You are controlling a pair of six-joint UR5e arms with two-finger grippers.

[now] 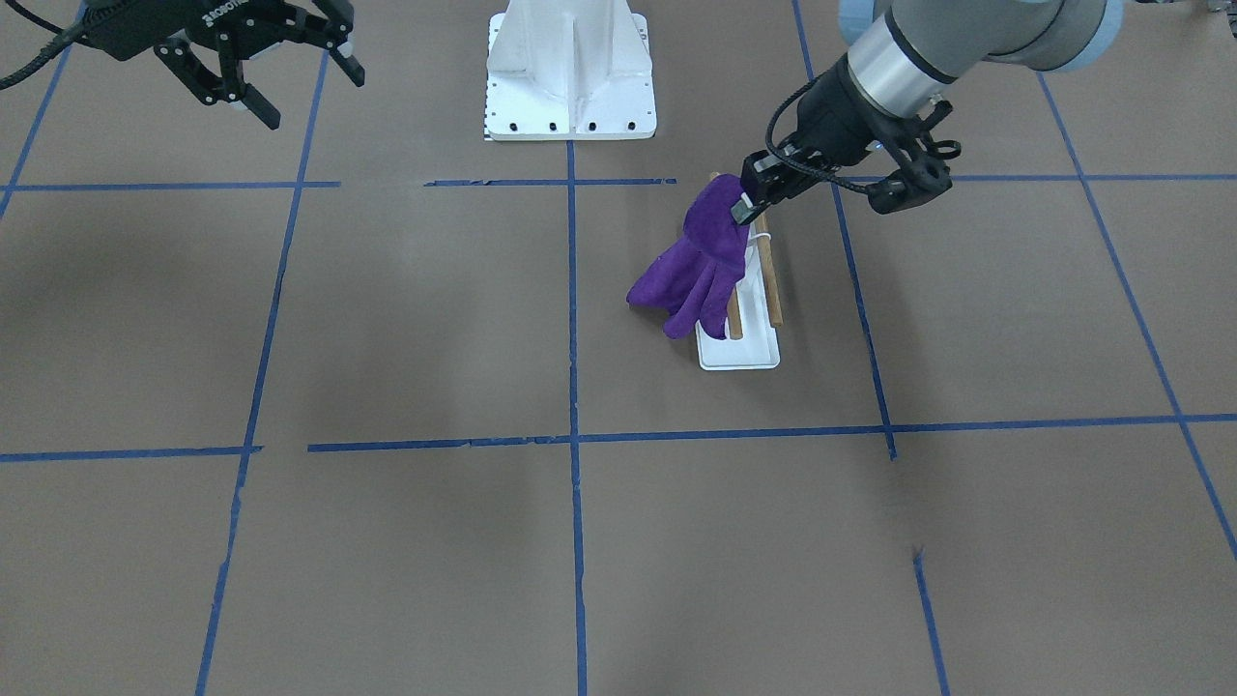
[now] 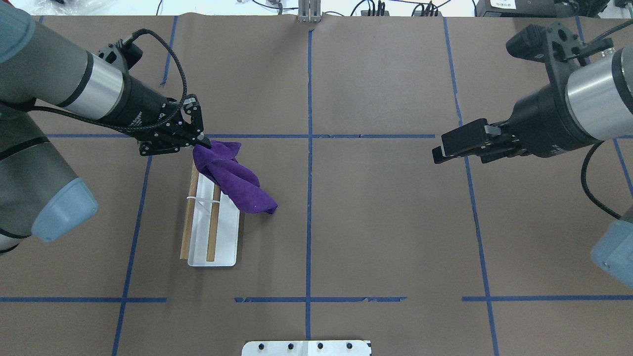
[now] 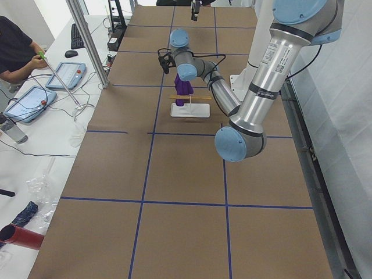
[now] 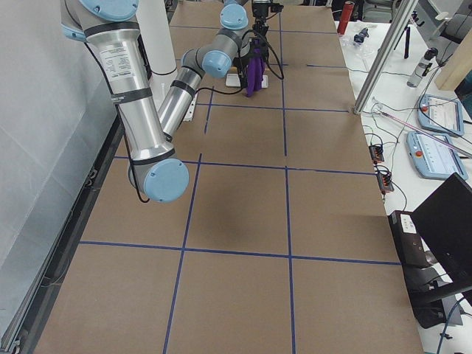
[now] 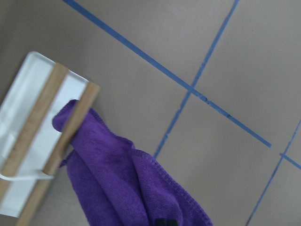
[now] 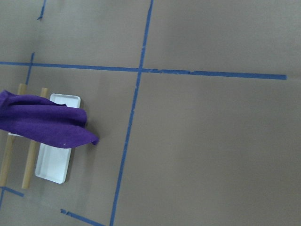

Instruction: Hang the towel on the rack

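Observation:
The purple towel (image 2: 237,180) hangs from my left gripper (image 2: 200,142), which is shut on its upper corner above the far end of the rack (image 2: 222,247). The rack has two wooden dowels (image 2: 213,232) over a white base. The towel drapes down across the inner dowel's far end and off the rack's side toward the table's middle. In the front view the left gripper (image 1: 749,200) holds the towel (image 1: 701,261) over the rack (image 1: 749,353). The left wrist view shows the towel (image 5: 127,183) against a dowel (image 5: 33,127). My right gripper (image 1: 253,85) is open, empty and far off.
A large white bolted pedestal (image 1: 570,77) stands at the robot's side of the table. Blue tape lines (image 2: 309,198) cross the brown table cover. The right arm (image 2: 568,113) hovers over the table's right half.

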